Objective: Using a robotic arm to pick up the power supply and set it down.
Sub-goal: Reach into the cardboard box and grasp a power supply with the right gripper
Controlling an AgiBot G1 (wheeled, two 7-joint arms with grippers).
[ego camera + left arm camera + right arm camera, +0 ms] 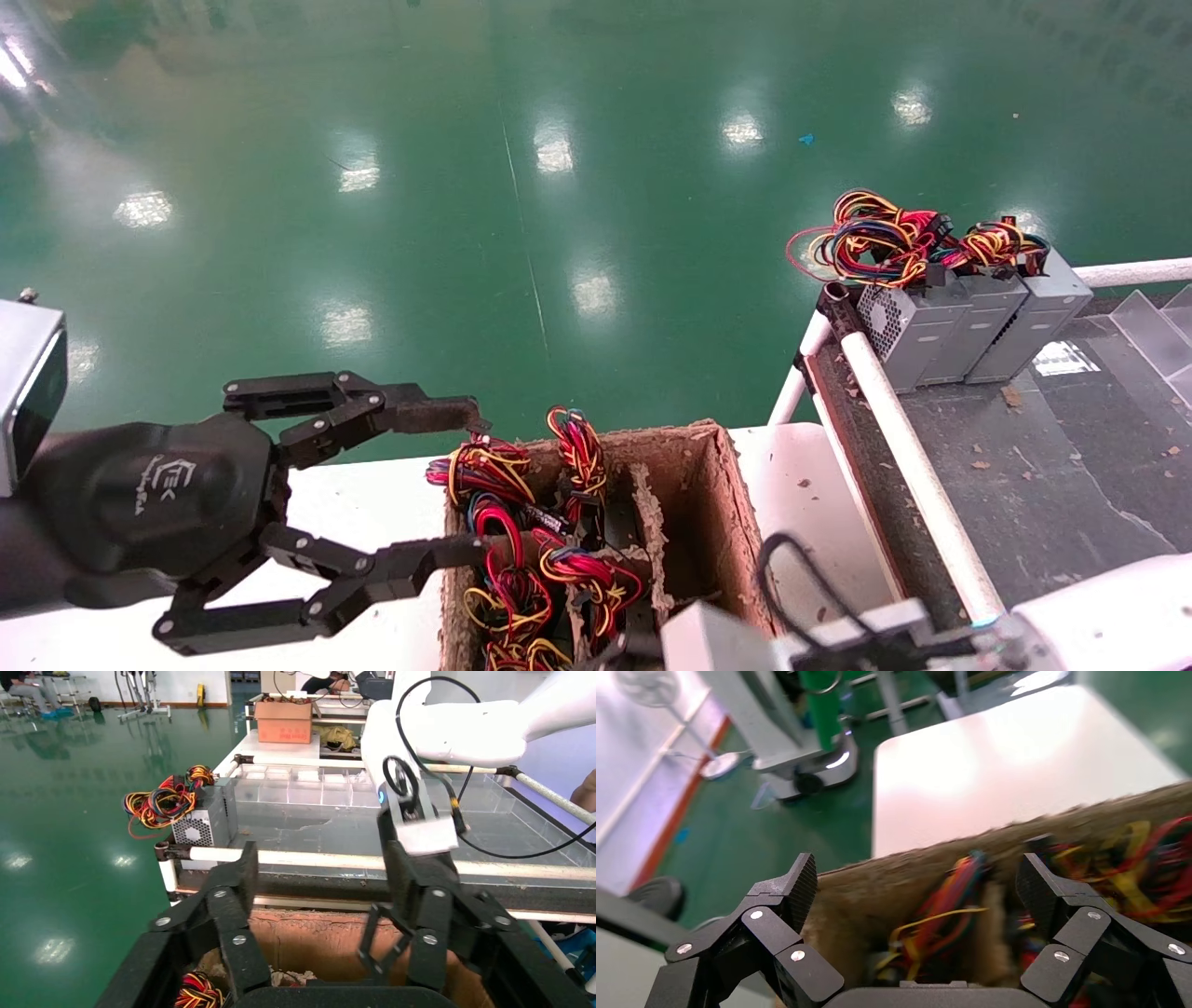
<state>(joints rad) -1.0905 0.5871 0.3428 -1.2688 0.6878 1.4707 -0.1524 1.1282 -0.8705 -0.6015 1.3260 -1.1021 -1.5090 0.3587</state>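
My left gripper (454, 483) hangs open at the left rim of a brown cardboard box (717, 485), with nothing between its fingers (247, 871). Wire bundles in red, yellow, black and blue (521, 531) fill the box's left cells; the power supply bodies under them are hidden. My right gripper (916, 881) is open above the box, over the wires (947, 903), and holds nothing. In the head view only its white arm (1071, 606) and wrist show at the bottom edge. Three grey power supplies (917, 326) with wire bundles (885, 238) stand together on the dark belt (1024, 447).
A white tube rail (917, 471) runs along the belt's near side, between box and belt. The box sits on a white table (801, 475). Green floor (466, 186) lies beyond. Clear dividers (309, 790) stand farther along the belt.
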